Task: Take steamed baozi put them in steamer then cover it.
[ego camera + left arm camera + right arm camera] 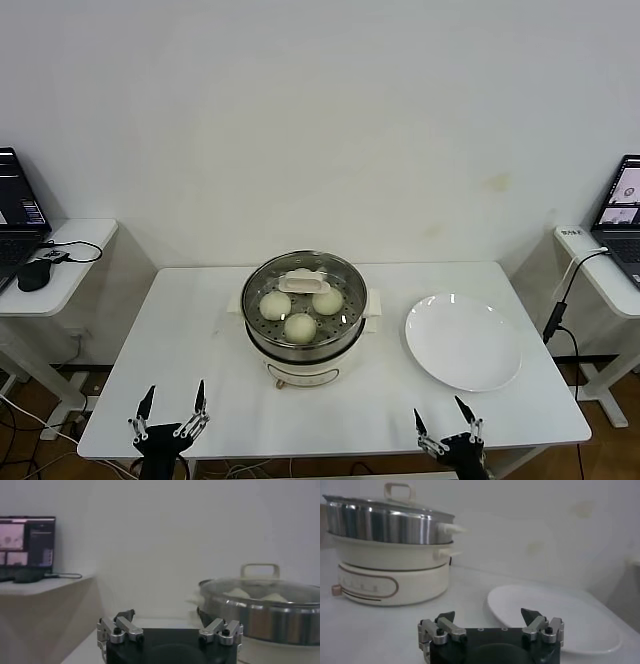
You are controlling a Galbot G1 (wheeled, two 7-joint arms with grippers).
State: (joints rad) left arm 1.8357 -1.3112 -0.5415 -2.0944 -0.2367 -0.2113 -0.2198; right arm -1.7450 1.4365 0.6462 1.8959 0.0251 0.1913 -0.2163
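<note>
The steel steamer (pixel 304 345) stands on its cream base at the table's middle, covered by the glass lid (pixel 302 284) with its cream handle. Through the lid I see three pale baozi (pixel 300 326) on the perforated tray; a fourth may lie under the handle. The steamer also shows in the left wrist view (pixel 260 617) and the right wrist view (pixel 385 522). My left gripper (pixel 172 408) is open and empty at the table's near left edge. My right gripper (pixel 448 420) is open and empty at the near right edge.
An empty white plate (pixel 463 341) lies right of the steamer, also in the right wrist view (pixel 560 617). Side desks with laptops (pixel 20 205) stand at both sides; a mouse (pixel 35 272) lies on the left one. A cable (pixel 558 300) hangs at the right.
</note>
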